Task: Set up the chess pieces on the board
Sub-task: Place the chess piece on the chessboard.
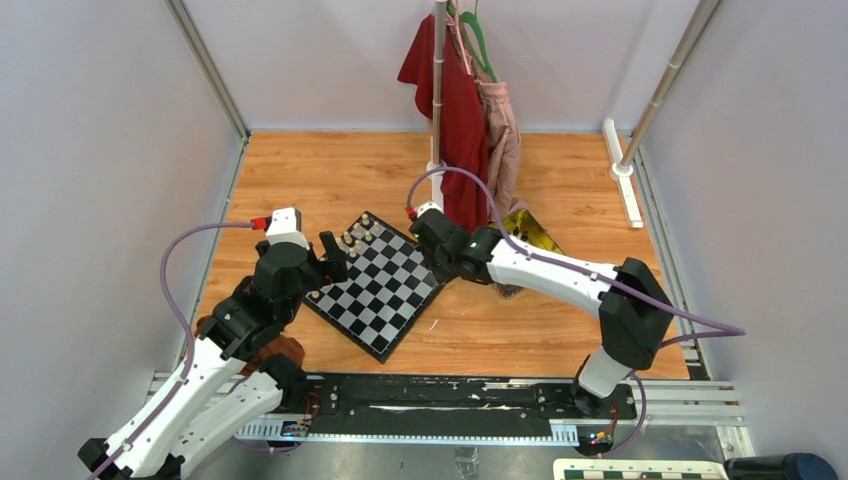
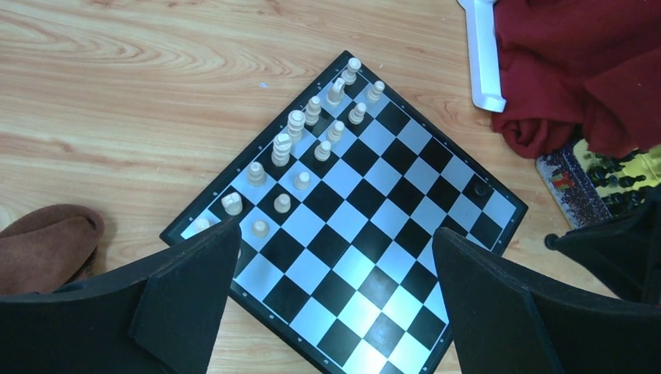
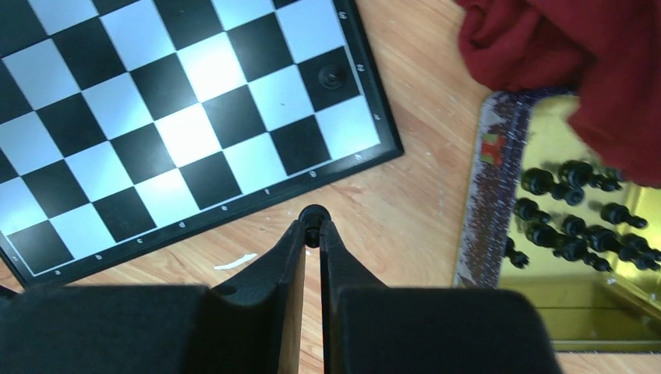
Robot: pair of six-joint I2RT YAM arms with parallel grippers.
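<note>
The right jaws pinch a black piece (image 3: 313,216) beside the board (image 3: 195,132), apparently for placing; the left jaws hang spread above the cream pieces (image 2: 296,132).

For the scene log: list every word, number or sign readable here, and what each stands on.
Nothing is clear enough to quote.
board border: tiny pale marks, about one per square, too small to read.
gold tray rim: a red emblem, blurred and unreadable.
No other text shows in any view.
</note>
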